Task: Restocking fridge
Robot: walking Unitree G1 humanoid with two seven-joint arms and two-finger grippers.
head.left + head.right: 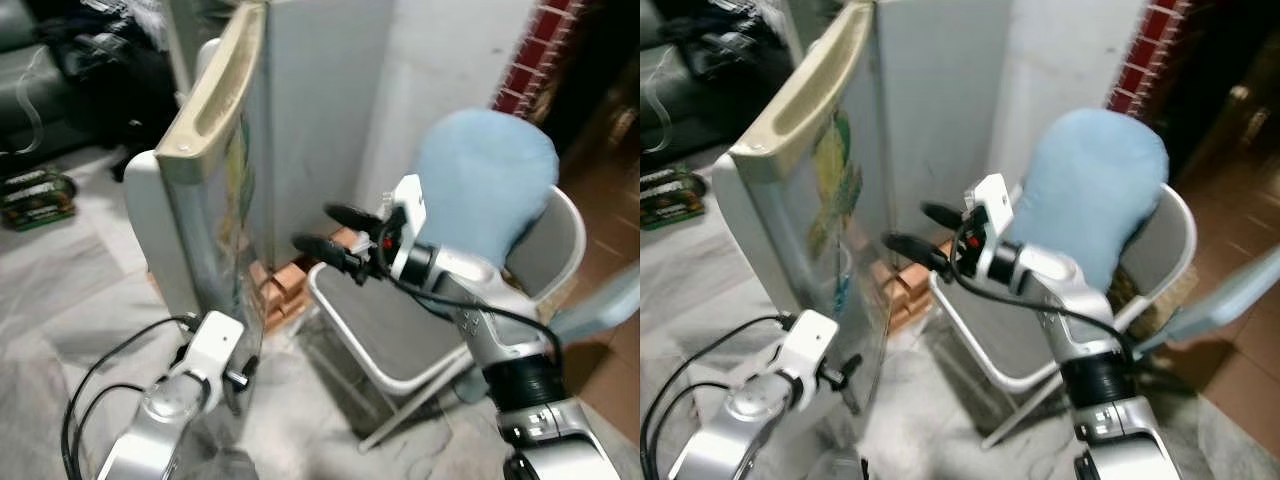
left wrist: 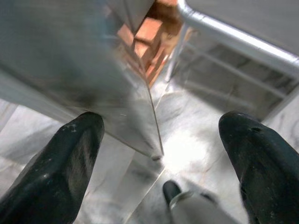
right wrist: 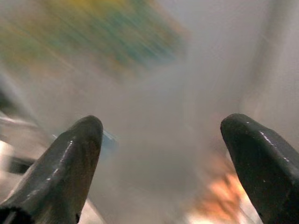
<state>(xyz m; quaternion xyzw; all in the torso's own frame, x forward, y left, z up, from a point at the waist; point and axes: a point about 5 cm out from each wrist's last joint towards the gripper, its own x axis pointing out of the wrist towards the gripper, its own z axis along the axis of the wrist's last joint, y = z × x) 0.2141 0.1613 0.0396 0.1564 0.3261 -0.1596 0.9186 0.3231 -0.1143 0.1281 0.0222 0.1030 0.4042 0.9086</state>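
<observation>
Reaching toward fridge door, both grippers empty.
Left gripper (image 2: 159, 154) spread wide, low by the bottom corner of the open fridge door (image 1: 215, 180); right gripper (image 1: 322, 230) parted, holding nothing, beside the door's outer face; folding chair (image 1: 400, 330) with blue cushion (image 1: 487, 180) behind; fridge (image 1: 310, 100) beyond.

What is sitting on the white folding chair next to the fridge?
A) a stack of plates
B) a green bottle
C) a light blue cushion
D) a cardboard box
C: a light blue cushion leans against the backrest of the white folding chair, just behind the right gripper, whose black fingers are spread open and hold nothing.
</observation>
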